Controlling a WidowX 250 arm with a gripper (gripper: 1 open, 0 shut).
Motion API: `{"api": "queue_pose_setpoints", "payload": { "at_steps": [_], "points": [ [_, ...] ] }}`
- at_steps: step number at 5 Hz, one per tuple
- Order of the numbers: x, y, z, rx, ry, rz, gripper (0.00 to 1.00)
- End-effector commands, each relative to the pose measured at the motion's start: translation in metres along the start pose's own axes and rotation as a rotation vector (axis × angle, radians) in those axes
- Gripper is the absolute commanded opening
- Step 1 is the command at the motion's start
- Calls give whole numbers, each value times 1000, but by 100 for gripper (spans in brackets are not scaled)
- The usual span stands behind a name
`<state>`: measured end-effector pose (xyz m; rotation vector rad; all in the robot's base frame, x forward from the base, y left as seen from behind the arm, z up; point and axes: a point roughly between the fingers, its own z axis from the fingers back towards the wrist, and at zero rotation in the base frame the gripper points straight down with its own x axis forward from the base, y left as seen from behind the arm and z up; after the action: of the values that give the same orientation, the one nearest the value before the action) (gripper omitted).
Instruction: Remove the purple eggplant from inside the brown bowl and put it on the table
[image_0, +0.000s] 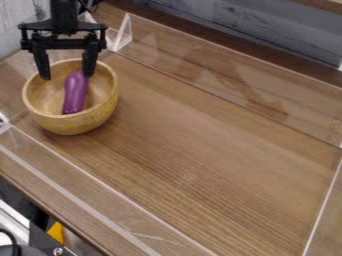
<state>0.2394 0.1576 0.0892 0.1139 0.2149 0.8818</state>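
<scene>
The purple eggplant (75, 92) lies lengthwise inside the brown bowl (40, 112), which sits at the left of the table (201, 150). My black gripper (66, 70) hangs over the bowl's far rim, pointing steeply down, open with its two fingers spread wide. One fingertip (44, 70) is near the bowl's left rim and the other sits just above the eggplant's far end. Nothing is between the fingers. The eggplant's stem cap is not distinguishable.
Clear plastic walls (214, 60) run along the table's back and front edges. A small clear angled piece (122, 35) stands behind the bowl. Wood-grain surface stretches to the right of the bowl.
</scene>
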Motion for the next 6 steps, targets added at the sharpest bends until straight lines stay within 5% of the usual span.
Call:
{"api": "queue_pose_setpoints", "payload": {
  "at_steps": [1, 2, 6],
  "points": [
    [-13, -5, 14, -29, -53, 38, 100],
    [-23, -9, 6, -46, -40, 69, 100],
    [-8, 19, 8, -84, -29, 49, 100]
  ]
}}
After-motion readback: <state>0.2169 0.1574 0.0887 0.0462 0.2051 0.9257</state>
